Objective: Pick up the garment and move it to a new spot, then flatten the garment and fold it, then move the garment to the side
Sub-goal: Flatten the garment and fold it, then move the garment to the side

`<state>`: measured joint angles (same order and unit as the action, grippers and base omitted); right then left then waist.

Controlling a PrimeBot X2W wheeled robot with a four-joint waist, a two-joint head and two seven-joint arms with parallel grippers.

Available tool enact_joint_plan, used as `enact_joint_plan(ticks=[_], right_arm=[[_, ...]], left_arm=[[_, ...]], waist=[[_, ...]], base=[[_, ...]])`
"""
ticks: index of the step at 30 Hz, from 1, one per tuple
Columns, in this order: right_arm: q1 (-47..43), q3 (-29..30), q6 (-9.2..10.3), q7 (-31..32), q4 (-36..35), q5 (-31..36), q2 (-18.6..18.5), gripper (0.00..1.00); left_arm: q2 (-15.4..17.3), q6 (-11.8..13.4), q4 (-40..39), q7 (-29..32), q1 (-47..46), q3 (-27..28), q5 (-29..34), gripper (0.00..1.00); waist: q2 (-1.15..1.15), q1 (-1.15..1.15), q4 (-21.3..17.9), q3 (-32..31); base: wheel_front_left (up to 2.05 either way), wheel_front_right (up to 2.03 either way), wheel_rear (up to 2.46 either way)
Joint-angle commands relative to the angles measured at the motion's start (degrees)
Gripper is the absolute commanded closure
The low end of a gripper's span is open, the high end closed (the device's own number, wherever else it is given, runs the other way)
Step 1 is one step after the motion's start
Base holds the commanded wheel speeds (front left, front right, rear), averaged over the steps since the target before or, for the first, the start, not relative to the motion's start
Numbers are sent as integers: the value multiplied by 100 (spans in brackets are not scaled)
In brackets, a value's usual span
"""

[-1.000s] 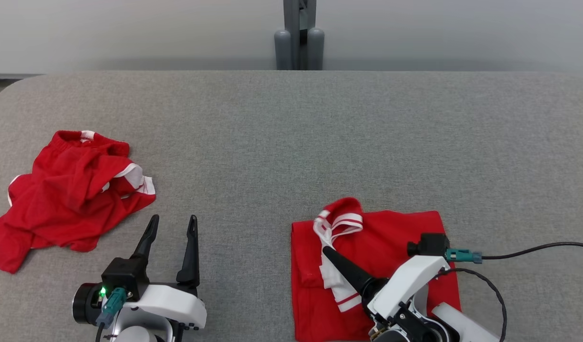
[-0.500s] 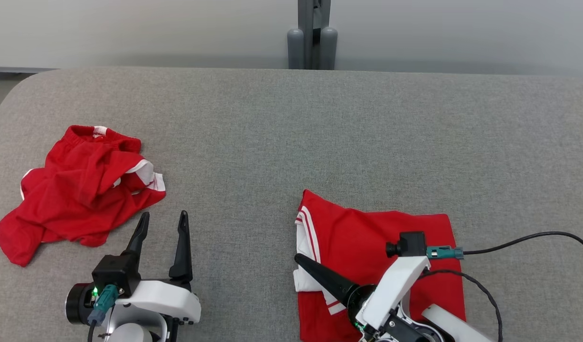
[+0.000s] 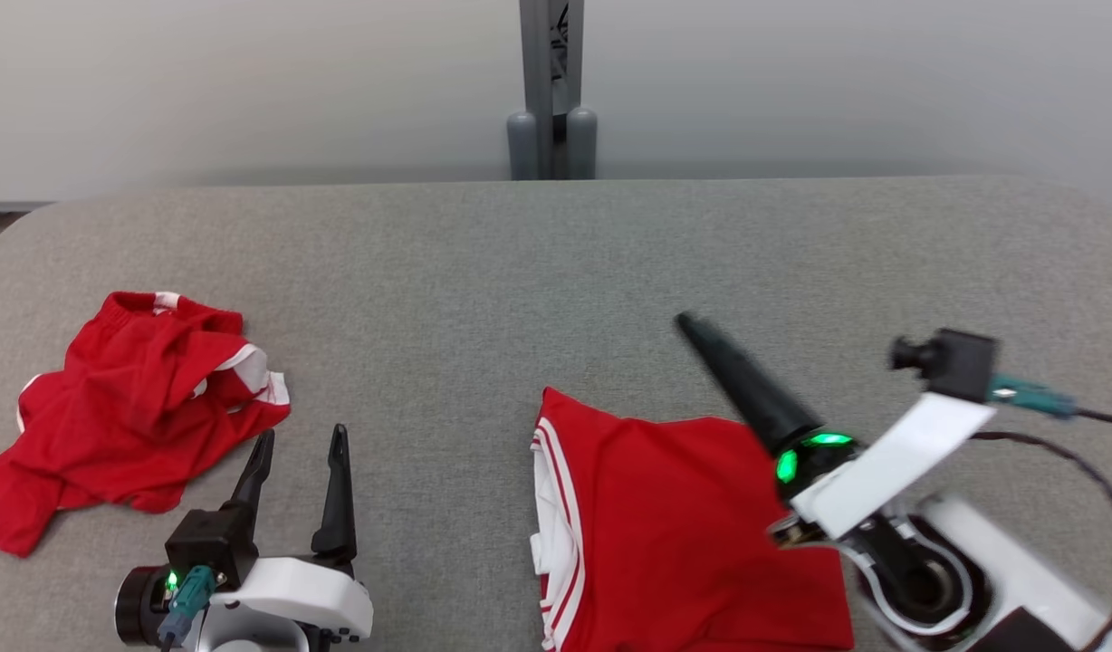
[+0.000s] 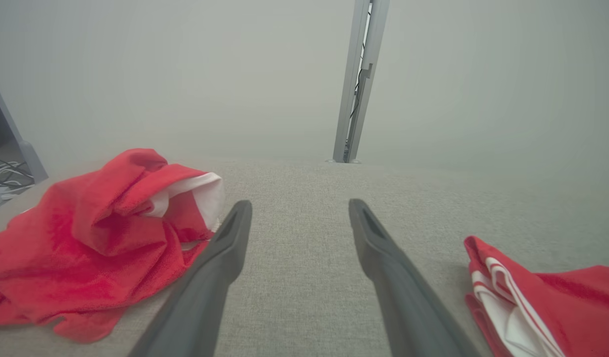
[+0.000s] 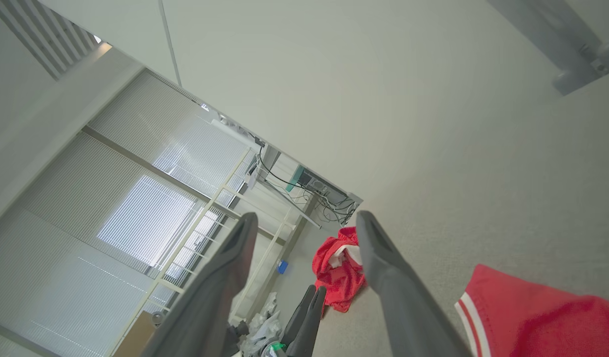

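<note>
Soft, even light lay over the grey fabric-covered table (image 3: 484, 272), with only faint shadows under the crumpled red-and-white garment (image 3: 130, 398) near its left edge. In the head view the dark-fingered right gripper (image 3: 692, 328) was smeared by blur, and its small green lamp (image 3: 823, 441) glowed. The left wrist view looked hazy and washed out. In the right wrist view the bright blind-covered windows (image 5: 136, 213) slanted and bent towards the edges.

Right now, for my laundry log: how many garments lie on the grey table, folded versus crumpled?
Folded red-and-white cloth garment: 1
Crumpled red-and-white cloth garment: 1
Total: 2
</note>
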<state>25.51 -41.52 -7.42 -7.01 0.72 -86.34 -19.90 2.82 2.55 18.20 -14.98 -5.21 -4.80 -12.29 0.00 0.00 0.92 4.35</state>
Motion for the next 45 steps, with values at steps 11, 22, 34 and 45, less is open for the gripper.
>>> enact_joint_plan(ticks=[11,22,34,45], right_arm=[[-343,1487,-13,-826,1013,4016,-574,0],[-1551,2668,-14,-820,1352,5403,358,0],[-1816,2742,-14,-822,1539,6155,650,0],[-1661,1972,-14,-685,2499,5028,599,0]], left_arm=[[20,-86,-208,-14,169,135,5,0],[18,-101,-320,-14,237,106,-30,0],[19,-125,-335,-14,380,22,-32,0],[17,-132,-220,-14,218,-87,27,0]], waist=[[0,0,-410,-250],[0,0,-629,-231],[0,0,-597,-172],[0,0,-434,-21]], base=[[0,0,0],[0,0,0],[0,0,0],[0,0,0]])
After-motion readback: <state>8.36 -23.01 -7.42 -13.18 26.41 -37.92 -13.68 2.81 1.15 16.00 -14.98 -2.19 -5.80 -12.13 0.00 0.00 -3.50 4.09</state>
